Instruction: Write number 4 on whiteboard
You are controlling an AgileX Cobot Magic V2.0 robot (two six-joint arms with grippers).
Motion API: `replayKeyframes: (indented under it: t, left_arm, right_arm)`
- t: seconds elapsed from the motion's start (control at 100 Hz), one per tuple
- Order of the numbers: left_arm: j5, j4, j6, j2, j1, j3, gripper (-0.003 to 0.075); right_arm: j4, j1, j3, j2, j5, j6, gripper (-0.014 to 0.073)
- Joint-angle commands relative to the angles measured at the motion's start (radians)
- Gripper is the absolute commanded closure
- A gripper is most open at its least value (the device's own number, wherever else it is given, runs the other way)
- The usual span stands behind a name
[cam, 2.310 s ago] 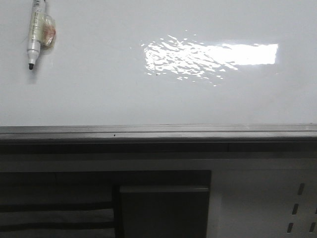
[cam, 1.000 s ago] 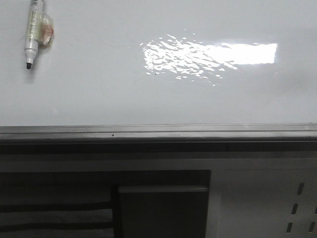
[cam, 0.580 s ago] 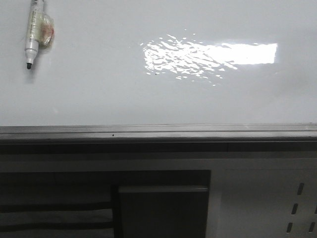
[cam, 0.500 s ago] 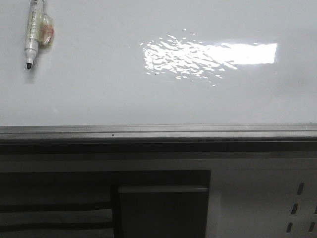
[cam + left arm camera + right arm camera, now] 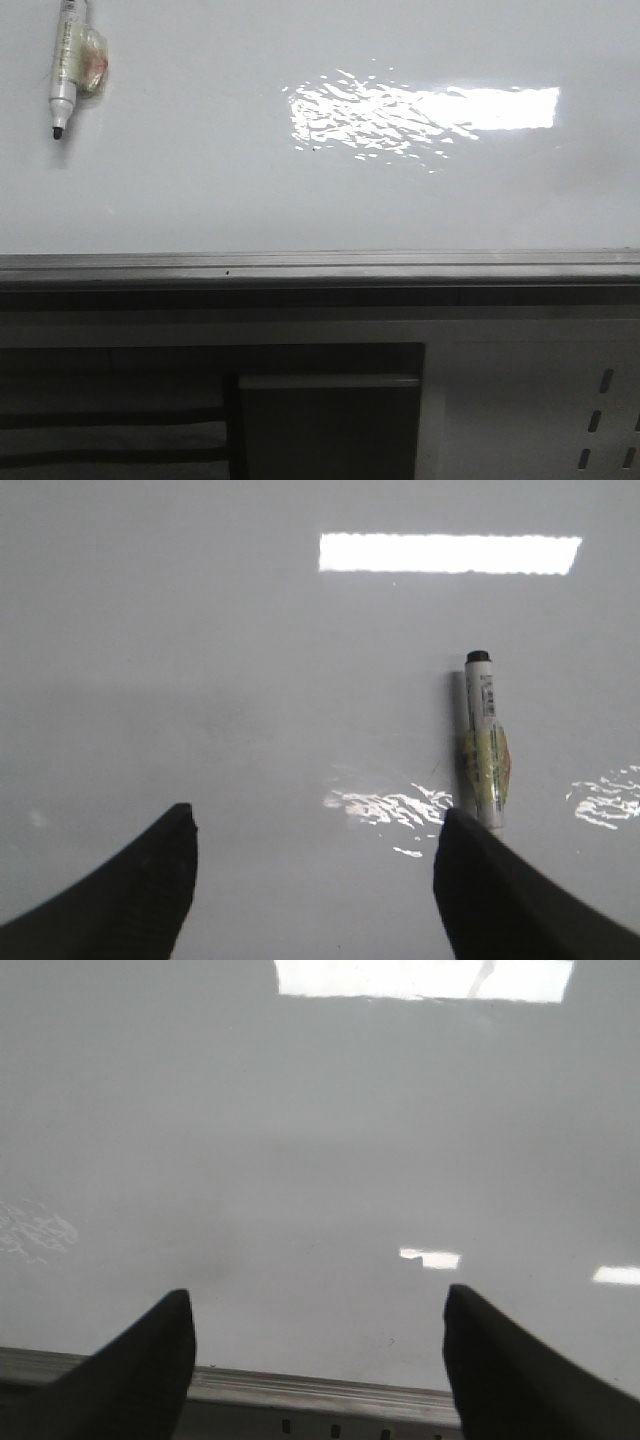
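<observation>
The whiteboard (image 5: 200,190) is a glossy white panel with a bright light reflection and a grey bottom rail (image 5: 320,265). No number 4 shows on it. A white marker with a black tip (image 5: 66,62) lies on the board at the far left; it also shows in the left wrist view (image 5: 484,742). My left gripper (image 5: 315,825) is open and empty over the board, its one finger close beside the marker's writing tip. My right gripper (image 5: 318,1310) is open and empty over the board near the rail (image 5: 320,1390). Neither gripper shows in the front view.
Below the rail in the front view stands a dark grey cabinet panel with slots (image 5: 600,410) at the right and a dark opening with a grey box (image 5: 330,425) in the middle.
The marker's place in the front view has crept slightly up and left since the earliest frame. Nothing else differs.
</observation>
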Motion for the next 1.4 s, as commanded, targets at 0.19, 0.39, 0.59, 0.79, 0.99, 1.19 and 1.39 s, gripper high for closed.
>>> replayKeyframes:
  t: [0.19, 0.39, 0.59, 0.79, 0.99, 1.19, 1.39]
  left_arm:
    - [-0.129, -0.031, 0.09, 0.234, -0.197, -0.03, 0.0279]
    - [-0.249, -0.031, 0.09, 0.412, -0.321, -0.047, 0.0279]
    - [-0.311, -0.02, 0.09, 0.575, -0.344, -0.121, 0.0279]
    - [-0.359, -0.012, 0.09, 0.695, -0.342, -0.174, 0.0279]
    - [-0.412, -0.005, 0.09, 0.762, -0.342, -0.179, 0.0281]
    - [-0.424, -0.003, 0.09, 0.763, -0.34, -0.179, 0.04]
    - [-0.424, 0.008, 0.09, 0.77, -0.34, -0.179, 0.0482]
  right_arm:
    - [0.0, -0.005, -0.033, 0.016, -0.07, -0.006, 0.0123]
    - [0.0, -0.005, -0.033, 0.016, -0.07, -0.006, 0.0123]
    - [0.0, -0.005, -0.033, 0.016, -0.07, -0.006, 0.0123]
    - [0.0, -0.005, -0.033, 0.016, -0.07, -0.006, 0.0123]
    - [0.0, -0.005, -0.033, 0.016, -0.07, -0.006, 0.0123]
    - [0.0, -0.005, -0.033, 0.016, -0.07, -0.006, 0.0123]
    - [0.0, -0.005, -0.033, 0.016, -0.07, -0.006, 0.0123]
